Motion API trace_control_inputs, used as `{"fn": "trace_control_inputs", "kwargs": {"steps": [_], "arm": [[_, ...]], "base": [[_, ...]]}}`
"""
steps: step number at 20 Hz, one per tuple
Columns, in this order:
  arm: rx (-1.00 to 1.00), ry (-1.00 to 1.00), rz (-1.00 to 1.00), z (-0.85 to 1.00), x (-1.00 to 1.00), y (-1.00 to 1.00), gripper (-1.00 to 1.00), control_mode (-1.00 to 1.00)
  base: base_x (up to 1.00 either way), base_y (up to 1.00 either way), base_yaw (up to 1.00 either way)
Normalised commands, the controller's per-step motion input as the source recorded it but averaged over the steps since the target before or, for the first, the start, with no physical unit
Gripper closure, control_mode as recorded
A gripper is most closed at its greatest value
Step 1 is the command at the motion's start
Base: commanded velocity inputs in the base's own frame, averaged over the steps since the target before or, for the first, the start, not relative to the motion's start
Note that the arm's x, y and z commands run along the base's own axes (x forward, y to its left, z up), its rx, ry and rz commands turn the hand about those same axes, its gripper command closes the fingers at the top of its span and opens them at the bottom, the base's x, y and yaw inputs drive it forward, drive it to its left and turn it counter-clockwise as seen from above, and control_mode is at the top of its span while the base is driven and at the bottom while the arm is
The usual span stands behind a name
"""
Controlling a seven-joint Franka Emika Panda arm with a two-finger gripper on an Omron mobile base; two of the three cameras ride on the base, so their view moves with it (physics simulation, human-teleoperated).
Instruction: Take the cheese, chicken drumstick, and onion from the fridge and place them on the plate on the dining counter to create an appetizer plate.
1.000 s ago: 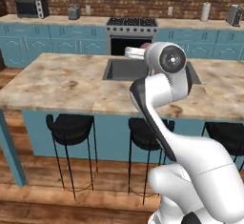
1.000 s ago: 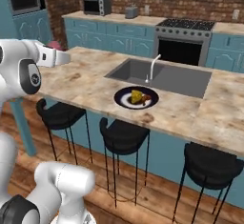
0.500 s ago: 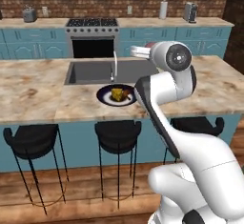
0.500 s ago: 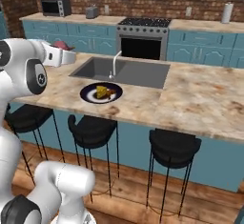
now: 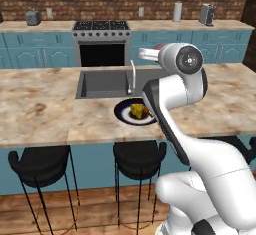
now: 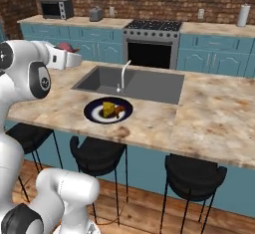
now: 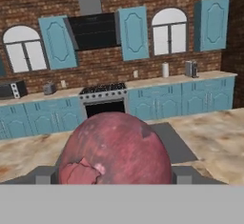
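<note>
My gripper (image 7: 114, 176) is shut on the onion (image 7: 114, 149), a pinkish-red ball between the two dark fingers (image 7: 43, 174). In the base views the gripper (image 6: 68, 58) holds the onion (image 6: 64, 46) high over the dining counter (image 6: 214, 118), above and, in the right view, to the left of the plate (image 6: 93, 114). The dark-blue plate (image 5: 121, 115) lies near the counter's front edge. On it sit the yellow cheese (image 6: 108, 109) and the brown chicken drumstick (image 6: 119, 110); the cheese (image 5: 136, 110) and drumstick (image 5: 147, 113) also show past my arm. The fridge is out of view.
A grey inset sink (image 6: 134, 83) with a faucet (image 6: 121, 76) lies just behind the plate. Black stools (image 6: 97, 153) stand under the counter's front. A steel oven (image 5: 101, 44), toaster (image 6: 95, 14) and microwave (image 6: 57, 9) line the brick wall.
The whole scene has slid across both base views, so the base has turned right and driven closer to the counter; the plate now lies nearer the arm. The gripper still holds the onion.
</note>
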Motion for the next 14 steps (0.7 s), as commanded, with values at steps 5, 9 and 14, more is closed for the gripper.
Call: {"fn": "trace_control_inputs", "kwargs": {"steps": [5, 9, 14], "arm": [[0.0, 0.0, 0.0, 0.0, 0.0, 0.0, 1.0, 1.0], [0.0, 0.0, 0.0, 0.0, 0.0, 0.0, 1.0, 1.0], [0.0, 0.0, 0.0, 0.0, 0.0, 0.0, 1.0, 1.0]], "base": [[0.85, 0.11, 0.0], [0.8, 0.14, -0.1], [0.61, 0.39, -0.16]]}}
